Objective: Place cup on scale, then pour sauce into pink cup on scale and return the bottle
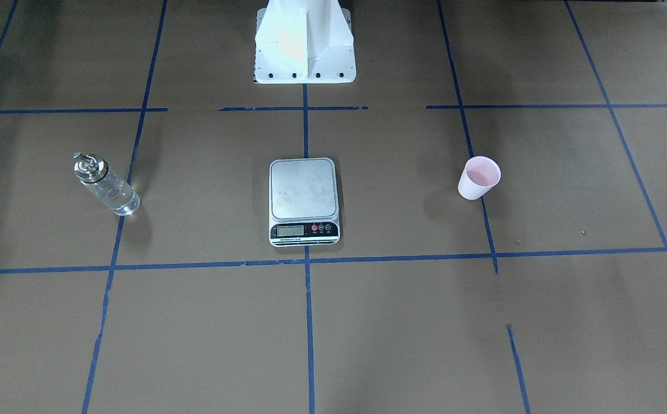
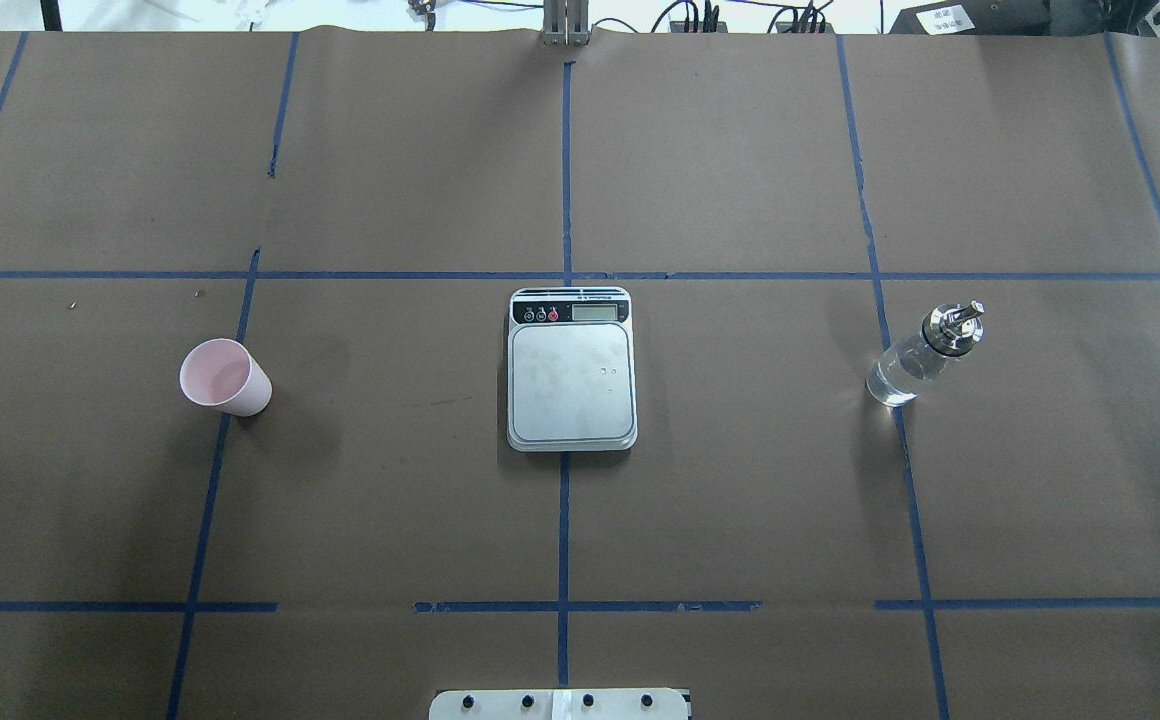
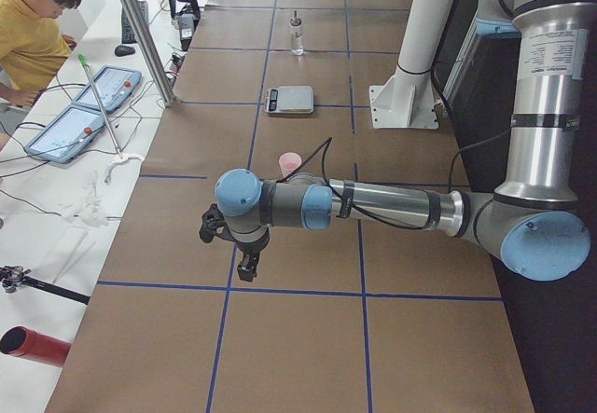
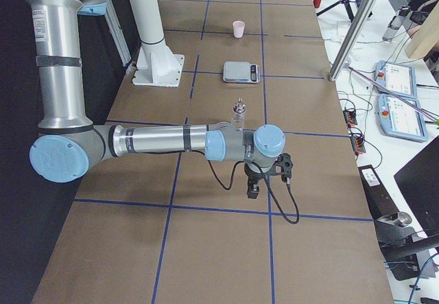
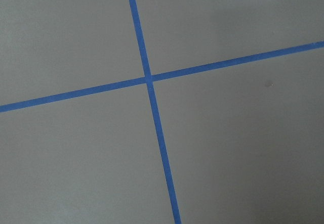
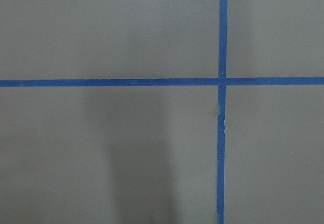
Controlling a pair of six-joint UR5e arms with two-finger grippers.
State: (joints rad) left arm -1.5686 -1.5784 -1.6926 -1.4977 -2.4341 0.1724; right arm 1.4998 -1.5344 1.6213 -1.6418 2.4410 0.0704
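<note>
The cup point(image 2: 225, 378) stands upright at 9 o'clock of the scale point(image 2: 571, 385), the bottle point(image 2: 925, 355) at 3 o'clock. The left gripper point(image 3: 245, 266) hangs well apart from the cup; it is fully open. It should pinch the cup's wall gently and set it centred on the platform.

Soft, diffuse light leaves the brown desk point(image 2: 740, 500) dim and matte. The white robot base point(image 1: 305, 46) blows out; the bottle point(image 1: 106, 185) glints. Shadows are faint, blurred. Wrist views look slightly soft.
</note>
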